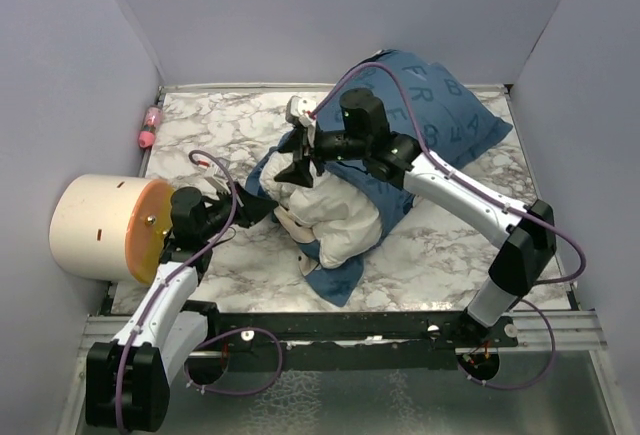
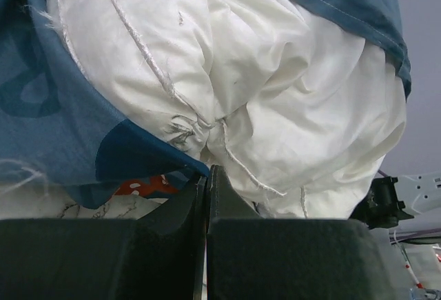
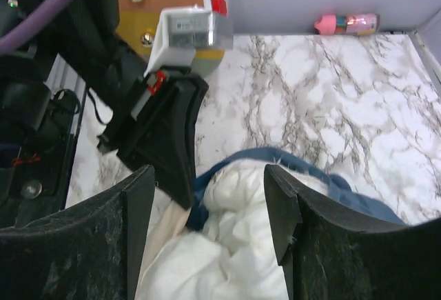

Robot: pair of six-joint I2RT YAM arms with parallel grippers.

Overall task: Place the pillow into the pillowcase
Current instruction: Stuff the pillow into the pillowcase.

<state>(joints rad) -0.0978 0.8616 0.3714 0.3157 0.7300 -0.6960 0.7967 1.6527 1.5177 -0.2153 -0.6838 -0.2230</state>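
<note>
Marble worktop carries the blue pillowcase, which stretches from the centre toward 1 o'clock. The white pillow sits partly inside and bulges from the mouth at 7 o'clock. Right fingers stand spread above the pillow's exposed end. Left fingers are pressed together at the pillowcase hem, at the pillow's 9 o'clock.

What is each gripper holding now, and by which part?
The left gripper pinches the pillowcase by the hem of its open end. The right gripper is open, holding nothing.
</note>
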